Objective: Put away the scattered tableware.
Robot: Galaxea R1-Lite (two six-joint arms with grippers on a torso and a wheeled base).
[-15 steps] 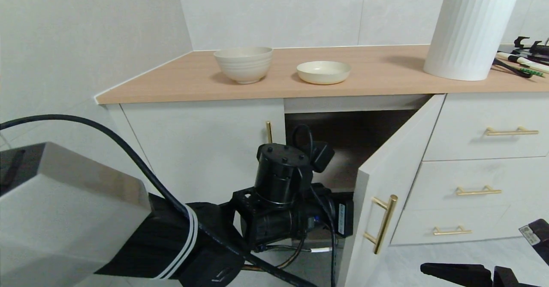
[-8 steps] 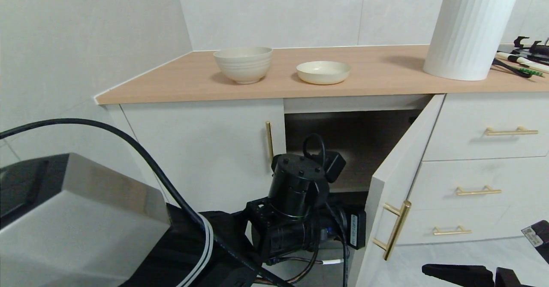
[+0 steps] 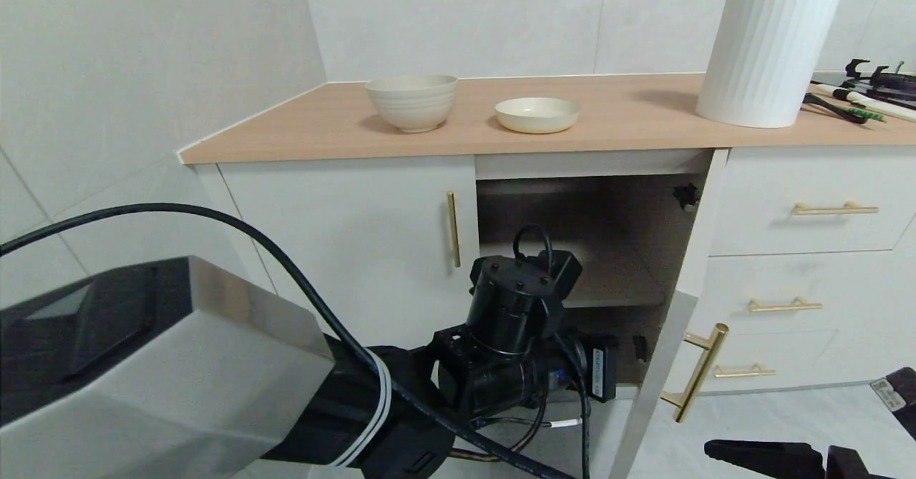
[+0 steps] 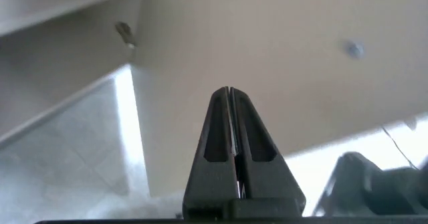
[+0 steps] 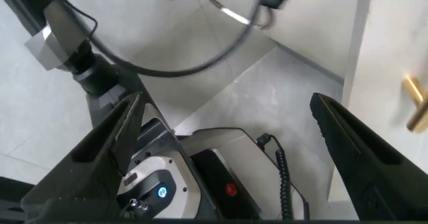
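Both empty, left gripper (image 4: 228,91) pressed together, right gripper (image 5: 226,105) spread wide apart.

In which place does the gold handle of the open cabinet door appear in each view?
Head view: gold handle low, right of centre, on the open door.
Left wrist view: not in it.
Right wrist view: gold handle on the open door.
Shared landmark: the open door.

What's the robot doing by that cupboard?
It is meant to tidy up the dishes. The cupboard door stands open, and the left tool, shut and empty, is low by the opening. The right tool hangs open above the floor. A bowl and a small dish sit on the countertop, not yet picked up.
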